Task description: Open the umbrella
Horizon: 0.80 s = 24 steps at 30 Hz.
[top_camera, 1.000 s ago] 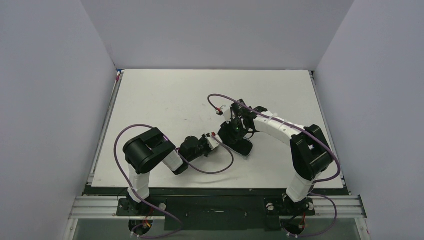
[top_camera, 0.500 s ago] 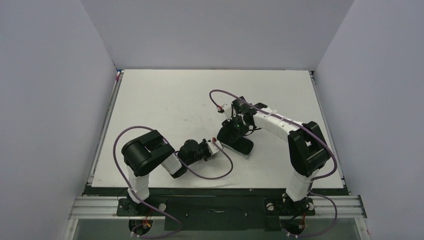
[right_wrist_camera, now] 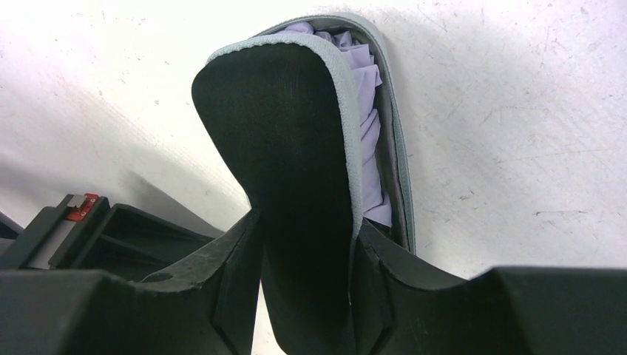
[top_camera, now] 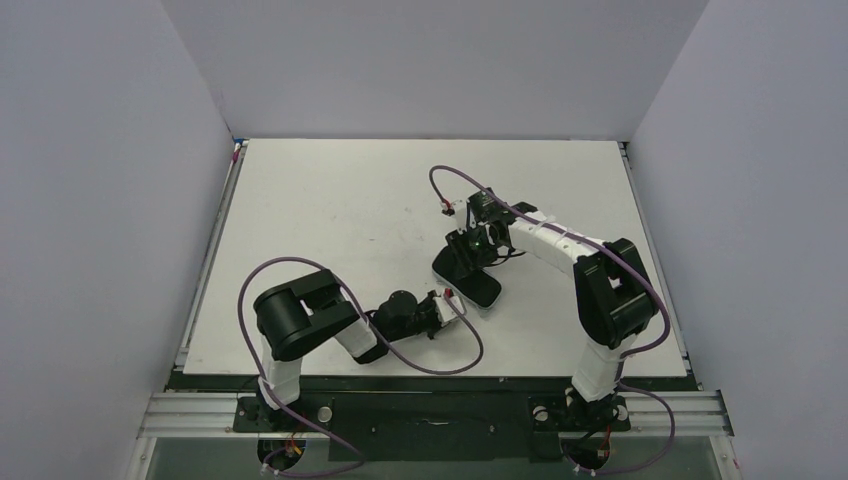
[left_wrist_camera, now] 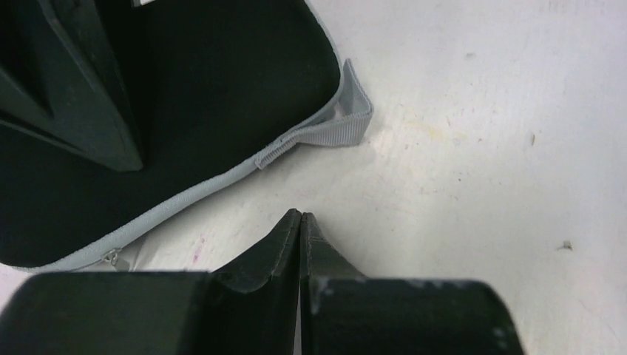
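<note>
We see the umbrella (top_camera: 468, 280) lying on the table (top_camera: 320, 200), right of centre, in a flat black case edged in grey. Our right gripper (right_wrist_camera: 307, 225) pinches its raised black flap (right_wrist_camera: 288, 126) between narrow jaws, and lavender folds (right_wrist_camera: 367, 126) show beneath the flap. Our left gripper (left_wrist_camera: 301, 216) is fully closed on nothing. Its tips are over bare table near the grey tab (left_wrist_camera: 346, 122) at the case's edge, not touching it.
</note>
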{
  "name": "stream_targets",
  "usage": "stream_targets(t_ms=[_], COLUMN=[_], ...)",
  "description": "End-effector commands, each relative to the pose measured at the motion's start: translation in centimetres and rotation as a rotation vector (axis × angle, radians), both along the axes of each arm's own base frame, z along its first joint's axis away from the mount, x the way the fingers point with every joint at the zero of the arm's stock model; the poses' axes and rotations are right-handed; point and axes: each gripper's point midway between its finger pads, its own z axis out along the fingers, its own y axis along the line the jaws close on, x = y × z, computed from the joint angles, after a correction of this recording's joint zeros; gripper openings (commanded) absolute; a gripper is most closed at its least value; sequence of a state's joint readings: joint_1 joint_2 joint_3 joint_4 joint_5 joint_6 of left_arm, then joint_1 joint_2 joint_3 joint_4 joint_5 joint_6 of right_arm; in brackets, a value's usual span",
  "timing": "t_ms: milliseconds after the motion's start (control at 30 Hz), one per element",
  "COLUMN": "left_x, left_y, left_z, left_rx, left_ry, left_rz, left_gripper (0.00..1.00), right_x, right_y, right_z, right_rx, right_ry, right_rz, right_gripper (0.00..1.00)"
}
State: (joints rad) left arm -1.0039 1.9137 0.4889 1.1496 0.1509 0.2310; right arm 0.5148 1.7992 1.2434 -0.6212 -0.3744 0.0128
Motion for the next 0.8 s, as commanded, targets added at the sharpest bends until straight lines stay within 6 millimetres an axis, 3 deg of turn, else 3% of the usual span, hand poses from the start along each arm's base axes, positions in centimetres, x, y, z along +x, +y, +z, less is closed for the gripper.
stream_targets(t_ms=[0,67,233,367,600,767], left_x=[1.4,2.3,3.6,5.1,7.7,8.3], left_y=[-0.6,1.1,6.3,8.0,6.5,5.0], left_z=[1.8,1.8,0.9,0.0,0.4,0.6], left_rx=[-0.069,-0.061,-0.008,0.014,-0.015,-0.035], left_ry=[0.020,0.042,0.084,0.097,0.065,0.050], left_rz=[0.089,0.161,0.280,0.356,0.392,0.356], left_gripper=[0.00,0.02,0.26,0.32,0.35,0.37], right_x=[0.5,0.3,-0.3,-1.0,-1.7,-1.7], right_y=[0.0,-0.4,-1.1,-0.9,-0.9,-0.6], right_z=[-1.6,-1.8,-1.9,-1.8,-1.6,-1.3], right_rx=[-0.011,-0.017,-0.018,-0.004,-0.003,-0.002], right_ry=[0.013,0.028,0.051,0.058,0.060,0.054], right_rz=[-0.011,-0.009,-0.020,0.012,0.030,0.028], right_gripper=[0.00,0.00,0.00,0.00,0.00,0.00])
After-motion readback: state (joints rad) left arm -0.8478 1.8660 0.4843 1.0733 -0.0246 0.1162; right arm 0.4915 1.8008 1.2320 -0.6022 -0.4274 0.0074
